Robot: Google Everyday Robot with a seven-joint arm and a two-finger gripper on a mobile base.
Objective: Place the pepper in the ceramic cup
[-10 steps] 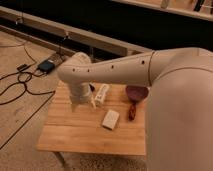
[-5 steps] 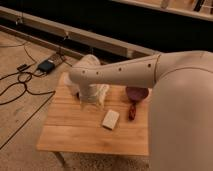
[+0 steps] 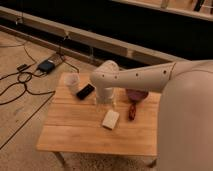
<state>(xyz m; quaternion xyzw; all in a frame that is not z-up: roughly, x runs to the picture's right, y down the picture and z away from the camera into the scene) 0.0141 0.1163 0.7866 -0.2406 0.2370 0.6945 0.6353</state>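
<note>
1. A large white robot arm (image 3: pixel 150 77) reaches in from the right edge of the picture, over a wooden table (image 3: pixel 75 132). The robot's pale body fills the lower right corner and cuts off the table's right end.
2. Near the middle of the table the arm bends downward. The gripper (image 3: pixel 104 101) hangs there over the boards, jaws set wide and holding nothing. Its tips are hard to pick out against the pale wrist, and I cannot tell whether they touch anything.
3. A dark maroon bowl (image 3: pixel 136 94) sits to the right of the gripper, with its back edge hidden under the arm.
4. The ceramic cup (image 3: pixel 71 81), pale and upright, stands near the table's back-left corner, to the left of the gripper.
5. A cream block (image 3: pixel 110 119) lies just in front of the gripper. A flat black object (image 3: pixel 85 91) lies just beside the cup.
6. The pepper (image 3: pixel 132 111), small and dark red, lies on the table just in front of the bowl.
   - From the gripper it is to the right and a little nearer the camera, on the side away from the cup.
   - Its long axis runs roughly front to back, so the jaws would probably have to close across its narrow width.
</note>
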